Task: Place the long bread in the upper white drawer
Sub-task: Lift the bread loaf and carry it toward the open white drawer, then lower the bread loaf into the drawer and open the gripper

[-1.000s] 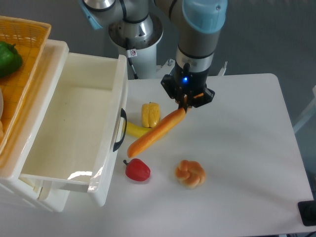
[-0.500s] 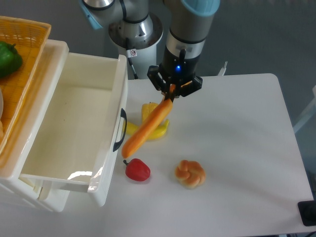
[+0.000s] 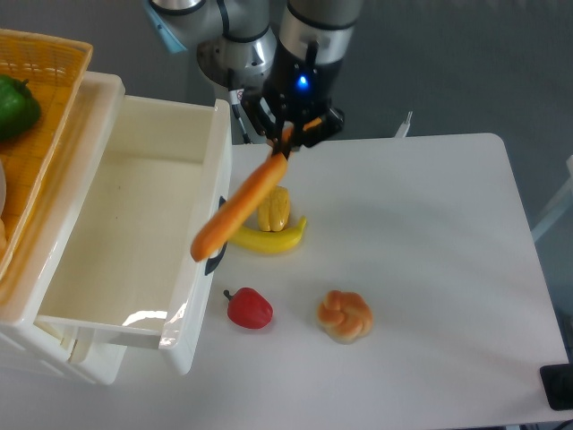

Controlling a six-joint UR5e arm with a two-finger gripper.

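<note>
Gripper (image 3: 286, 141) clamped on the far end of the long bread (image 3: 239, 206), loaf slanting down-left, low tip just over the front wall of the upper white drawer (image 3: 192, 305). Best carried further left (clear of the handle) before lowering and releasing inside.

one fixed cam, high front, angled down on table (image 3: 430, 269).

— What is behind the table (image 3: 448, 269)?
— A plain grey floor (image 3: 501, 63). The table is white, with rounded corners.
— And the light?
— It is soft and even, with a faint shadow under each object.
</note>
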